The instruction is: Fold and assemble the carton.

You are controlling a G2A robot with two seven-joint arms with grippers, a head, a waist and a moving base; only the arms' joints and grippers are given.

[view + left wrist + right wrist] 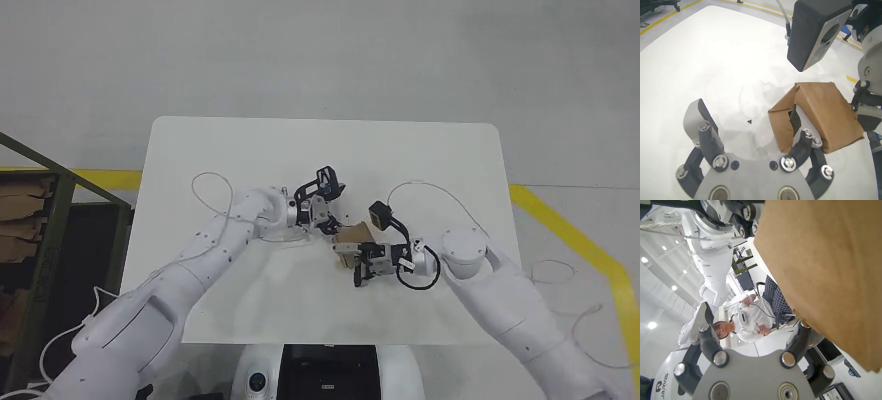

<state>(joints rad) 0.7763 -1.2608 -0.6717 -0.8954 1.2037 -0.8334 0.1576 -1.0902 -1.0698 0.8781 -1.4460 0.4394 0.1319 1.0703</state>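
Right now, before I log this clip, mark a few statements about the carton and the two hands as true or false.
1. The carton already has a box shape and is not a flat sheet. True.
2. The left hand is shut tight on the carton. False: its fingers are spread wide, with one finger poking into the carton's end.
3. The right hand is open, close by the carton. True.
4. The carton is white. False: it is brown.
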